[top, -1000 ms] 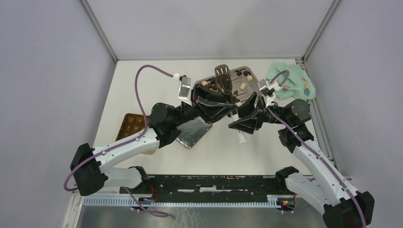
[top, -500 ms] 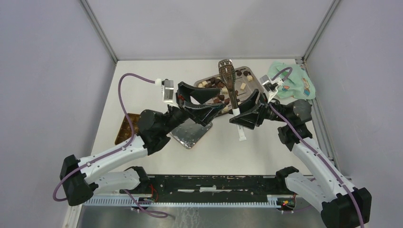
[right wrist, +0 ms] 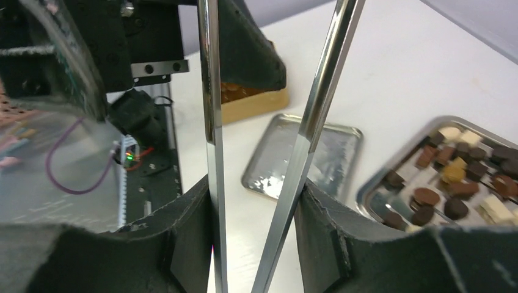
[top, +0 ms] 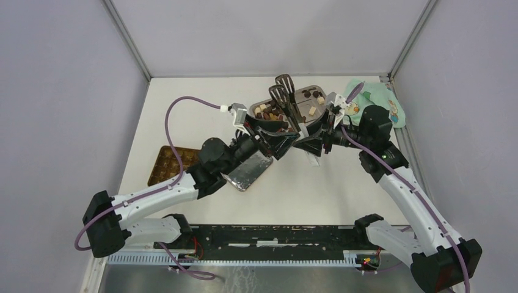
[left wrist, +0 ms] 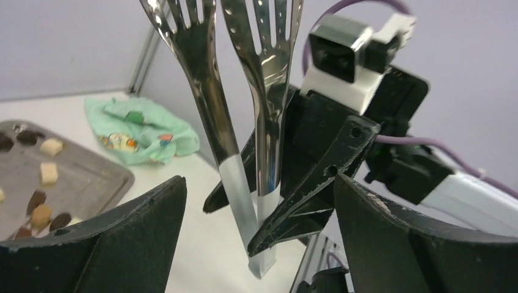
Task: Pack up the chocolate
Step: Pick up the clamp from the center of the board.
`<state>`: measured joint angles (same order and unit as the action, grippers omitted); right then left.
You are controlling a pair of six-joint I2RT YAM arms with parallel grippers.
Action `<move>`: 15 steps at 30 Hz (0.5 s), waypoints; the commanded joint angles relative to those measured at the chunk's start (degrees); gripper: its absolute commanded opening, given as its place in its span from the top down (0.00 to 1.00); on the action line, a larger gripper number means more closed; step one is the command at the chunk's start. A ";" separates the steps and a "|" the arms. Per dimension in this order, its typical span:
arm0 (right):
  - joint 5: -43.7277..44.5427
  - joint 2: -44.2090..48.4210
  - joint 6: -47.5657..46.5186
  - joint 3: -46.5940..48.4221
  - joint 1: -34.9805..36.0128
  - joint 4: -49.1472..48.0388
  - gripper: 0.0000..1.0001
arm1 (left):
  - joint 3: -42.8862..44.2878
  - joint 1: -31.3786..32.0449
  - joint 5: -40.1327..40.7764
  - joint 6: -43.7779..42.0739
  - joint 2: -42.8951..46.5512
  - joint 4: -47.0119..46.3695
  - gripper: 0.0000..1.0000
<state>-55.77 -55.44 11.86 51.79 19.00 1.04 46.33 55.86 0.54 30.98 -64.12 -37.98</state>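
The chocolate (top: pixel 282 112) is a heap of small dark, tan and cream pieces on a steel tray (top: pixel 321 96) at the back; it also shows in the right wrist view (right wrist: pixel 452 177) and the left wrist view (left wrist: pixel 41 213). My right gripper (top: pixel 308 145) (right wrist: pixel 253 207) is shut on the two arms of the long silver tongs (top: pixel 287 104) (right wrist: pixel 211 140) near their handle end, and holds them upright, heads up. My left gripper (top: pixel 275 135) (left wrist: pixel 259 207) stands wide open just left of the tongs (left wrist: pixel 244 122), touching nothing.
The gold gridded tin (top: pixel 168 165) (right wrist: pixel 250 101) lies at the left, partly under my left arm. Its silver lid (top: pixel 247 171) (right wrist: pixel 305 159) lies flat beside it. A green printed cloth (top: pixel 379 104) (left wrist: pixel 143 131) is crumpled in the back right corner.
My left gripper has opened wide, swung left off the tongs and come back beside them. The right gripper keeps the tongs and has drawn them a little back.
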 commanded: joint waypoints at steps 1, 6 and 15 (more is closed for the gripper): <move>5.89 -0.87 -15.23 4.63 0.05 12.20 0.60 | 3.15 2.48 9.44 1.55 -1.29 0.97 0.05; 7.63 -1.93 -18.92 6.22 0.34 15.88 0.61 | 4.29 5.25 15.68 0.49 -3.67 0.33 0.04; 9.35 -2.16 -21.65 7.14 0.67 17.25 0.61 | 8.09 9.00 31.64 7.27 -8.35 5.43 0.12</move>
<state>-47.57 -58.08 -7.01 55.90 19.20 19.07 49.95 63.46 21.87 32.62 -70.74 -35.48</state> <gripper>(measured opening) 0.494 0.898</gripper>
